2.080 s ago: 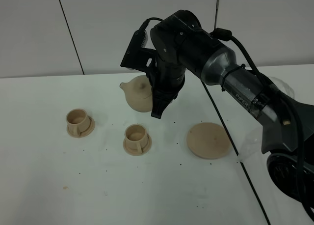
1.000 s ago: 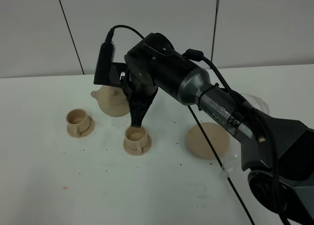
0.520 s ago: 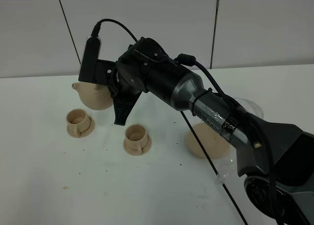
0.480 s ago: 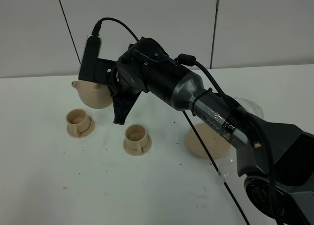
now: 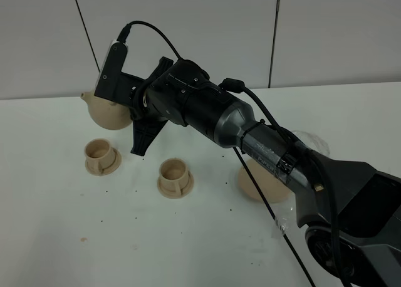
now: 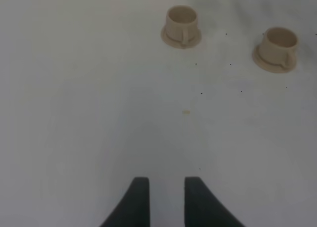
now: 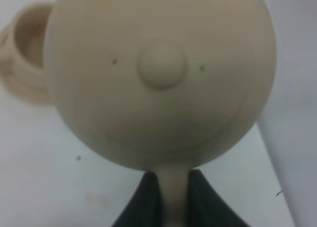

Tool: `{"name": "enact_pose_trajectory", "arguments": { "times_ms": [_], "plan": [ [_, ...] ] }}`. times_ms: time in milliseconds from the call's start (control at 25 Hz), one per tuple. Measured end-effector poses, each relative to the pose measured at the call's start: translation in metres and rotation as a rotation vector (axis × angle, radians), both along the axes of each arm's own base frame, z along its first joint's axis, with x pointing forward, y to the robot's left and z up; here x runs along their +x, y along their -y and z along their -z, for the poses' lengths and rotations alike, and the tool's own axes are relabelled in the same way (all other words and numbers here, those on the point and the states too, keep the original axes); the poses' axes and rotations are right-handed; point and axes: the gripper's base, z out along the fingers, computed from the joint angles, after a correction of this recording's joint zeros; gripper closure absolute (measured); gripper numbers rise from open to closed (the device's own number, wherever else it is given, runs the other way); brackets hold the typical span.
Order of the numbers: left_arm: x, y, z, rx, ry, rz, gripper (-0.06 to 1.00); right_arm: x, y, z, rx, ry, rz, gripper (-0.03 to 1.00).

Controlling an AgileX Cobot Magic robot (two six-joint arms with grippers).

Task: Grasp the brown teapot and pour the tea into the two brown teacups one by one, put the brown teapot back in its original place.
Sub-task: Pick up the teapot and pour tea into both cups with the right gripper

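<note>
White worktop (image 5: 75, 237) fills my overhead view. The brown teapot (image 5: 103, 111) hangs clear of it at upper left, my right hand (image 7: 171, 180) clamped on its handle. The wide saucer (image 5: 263, 187) lies centre right, the left teacup (image 5: 100, 152) and second teacup (image 5: 174, 173) left of it. My left hand (image 6: 162, 185) has its fingers apart, empty.

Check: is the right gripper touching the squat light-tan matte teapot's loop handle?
Touching. The right wrist view shows the right gripper shut on the light-tan teapot, its loop handle pinched between both dark fingers with no gap.

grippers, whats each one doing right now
Left gripper: open, holding nothing.
Right gripper: shut on the brown teapot, at its handle.
</note>
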Motion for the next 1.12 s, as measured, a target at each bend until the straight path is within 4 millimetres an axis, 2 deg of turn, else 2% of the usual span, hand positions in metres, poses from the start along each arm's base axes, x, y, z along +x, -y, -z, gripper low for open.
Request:
{"name": "enact_pose_trajectory", "arguments": {
  "times_ms": [160, 440, 720, 920, 1120],
  "plan": [
    [0.000, 0.000, 0.000, 0.000, 0.000, 0.000, 0.70, 0.003, -0.001, 0.003, -0.004, 0.030, -0.005, 0.87],
    [0.000, 0.000, 0.000, 0.000, 0.000, 0.000, 0.70, 0.008, -0.001, 0.016, -0.099, 0.102, -0.043, 0.87],
    [0.000, 0.000, 0.000, 0.000, 0.000, 0.000, 0.70, 0.010, -0.001, 0.020, -0.199, 0.180, -0.104, 0.87],
    [0.000, 0.000, 0.000, 0.000, 0.000, 0.000, 0.70, 0.006, -0.009, 0.023, -0.241, 0.257, -0.140, 0.87],
    [0.000, 0.000, 0.000, 0.000, 0.000, 0.000, 0.70, 0.005, -0.014, 0.035, -0.253, 0.257, -0.157, 0.87]
  ]
}}
